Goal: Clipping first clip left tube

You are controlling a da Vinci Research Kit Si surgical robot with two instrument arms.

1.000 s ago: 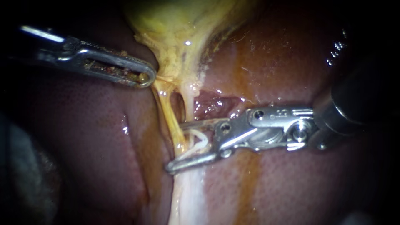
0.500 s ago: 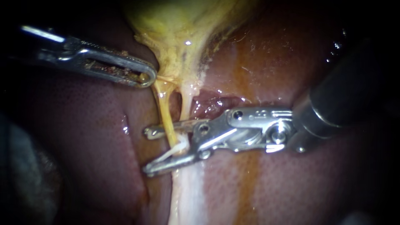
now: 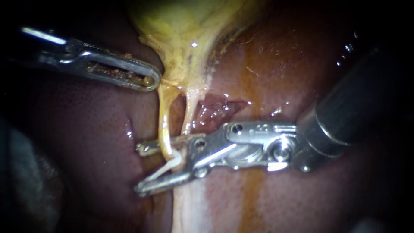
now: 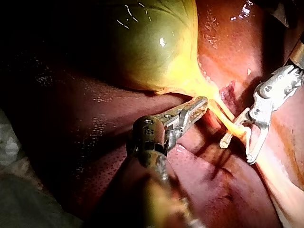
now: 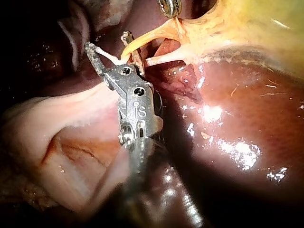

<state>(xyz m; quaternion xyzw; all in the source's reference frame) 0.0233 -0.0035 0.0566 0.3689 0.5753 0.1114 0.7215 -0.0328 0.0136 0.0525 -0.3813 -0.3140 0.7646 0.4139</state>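
Since the earlier frames our right instrument [image 3: 141, 169] had travelled left and slightly nearer across the liver [image 3: 86, 129]. Its claw, which a second before already reached the left tube [image 3: 163, 125], now reached well past it. We recorded the claw as wide open, one half on the far side of the left tube and the other on the near side, with the tube crossing the gap close to the hinge. The white clip [image 3: 166, 167] lay inside the claw, running from the throat toward the tip of the near half, just beside the tube. We could not tell whether it touched the tube. The left tube had bowed leftward compared with before. A second tube [image 3: 188, 113] ran just to its right and met the far half of the claw near the hinge. Both tubes hung from the gallbladder [image 3: 185, 26]. Our left instrument [image 3: 151, 80] had not shifted, its claw closed on yellow tissue at the gallbladder's neck, just above the left tube.
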